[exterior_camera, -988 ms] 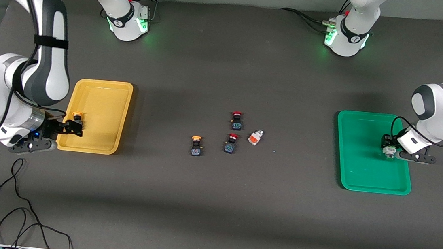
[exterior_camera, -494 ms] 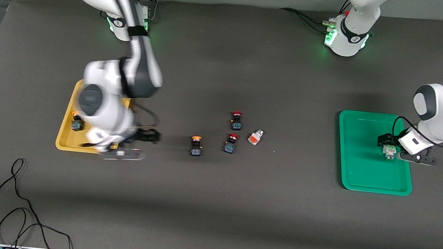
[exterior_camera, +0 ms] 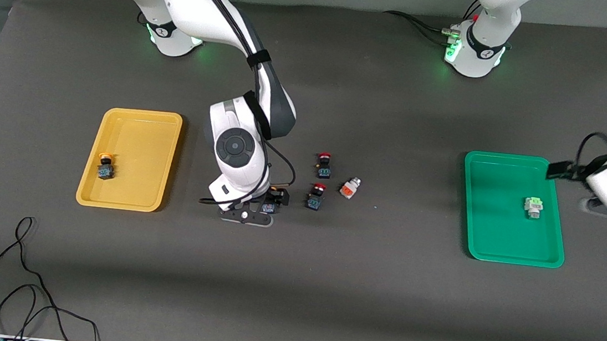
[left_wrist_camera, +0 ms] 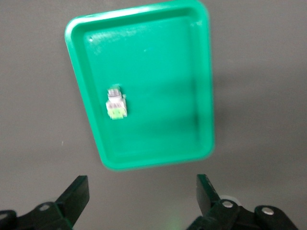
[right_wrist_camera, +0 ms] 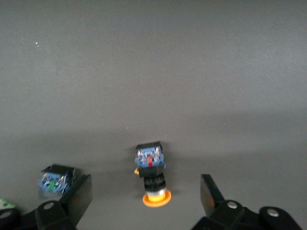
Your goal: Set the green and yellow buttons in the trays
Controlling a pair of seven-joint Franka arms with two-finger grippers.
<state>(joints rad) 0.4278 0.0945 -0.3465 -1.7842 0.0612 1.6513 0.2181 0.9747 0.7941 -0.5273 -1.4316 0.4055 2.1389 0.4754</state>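
My right gripper [exterior_camera: 274, 200] is open and well above a yellow-capped button [exterior_camera: 269, 207] at mid table. In the right wrist view that button [right_wrist_camera: 152, 177] lies between the spread fingers [right_wrist_camera: 79, 196], not gripped. Another yellow-capped button [exterior_camera: 105, 168] lies in the yellow tray [exterior_camera: 142, 144]. A white-grey, green-faced button [exterior_camera: 533, 206] lies in the green tray [exterior_camera: 494, 211]. My left gripper [exterior_camera: 562, 172] is open and empty above that tray's rim at the left arm's end. The left wrist view shows the tray [left_wrist_camera: 163, 96] and the button [left_wrist_camera: 115, 104].
Two red-capped black-blue switches [exterior_camera: 324, 164] [exterior_camera: 315, 196] stand close beside my right gripper; one shows by a finger [right_wrist_camera: 56, 178]. A white-grey button with an orange-red face [exterior_camera: 350, 188] lies beside them. A black cable [exterior_camera: 20, 277] lies near the front edge.
My right gripper left a yellow button in the yellow tray and swung to the yellow button at mid table. My left gripper let go of the green button and drew back from the tray.
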